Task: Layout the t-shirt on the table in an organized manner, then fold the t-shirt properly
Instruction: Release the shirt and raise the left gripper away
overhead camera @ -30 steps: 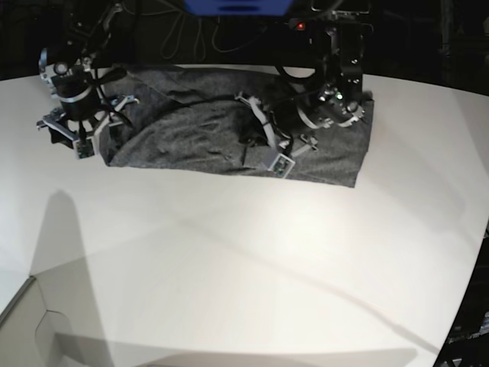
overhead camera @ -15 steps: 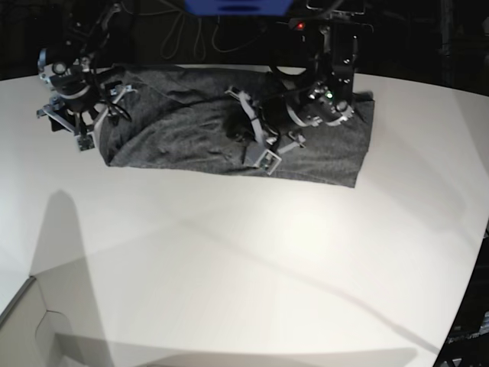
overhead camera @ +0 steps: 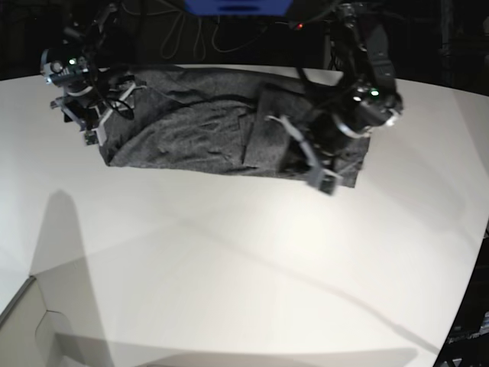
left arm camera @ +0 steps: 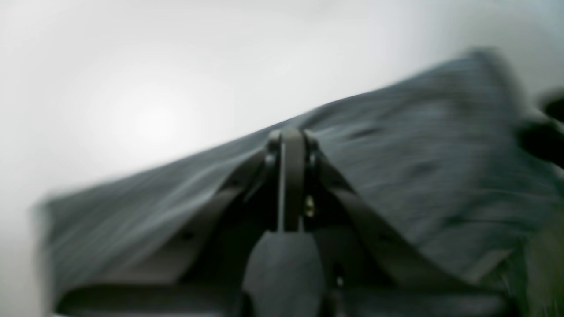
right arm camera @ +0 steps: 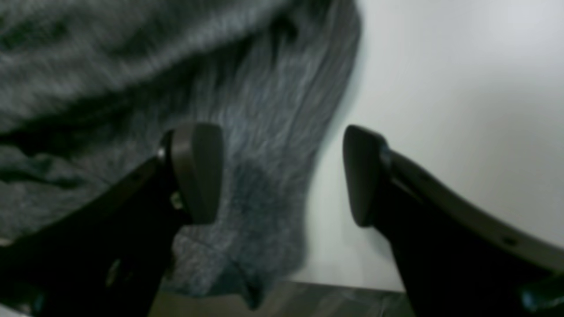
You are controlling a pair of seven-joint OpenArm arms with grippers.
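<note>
Dark backdrop beyond; blue panel point(overhead camera: 237, 6) overhead; loose cables point(overhead camera: 183, 38) hanging behind.

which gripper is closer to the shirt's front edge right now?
Left. The left gripper, shut, sits at the t-shirt's front edge near its corner; the right gripper, open, is at the opposite end's side edge, further back.

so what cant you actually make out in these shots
- Left wrist view: motion blur; the left gripper is shut, but cloth between its tips cannot be confirmed.
- Right wrist view: blurred t-shirt, so seams and hem are unreadable; the right gripper is open.
- Base view: the arms cover part of the shirt; the table is cut off.
</note>
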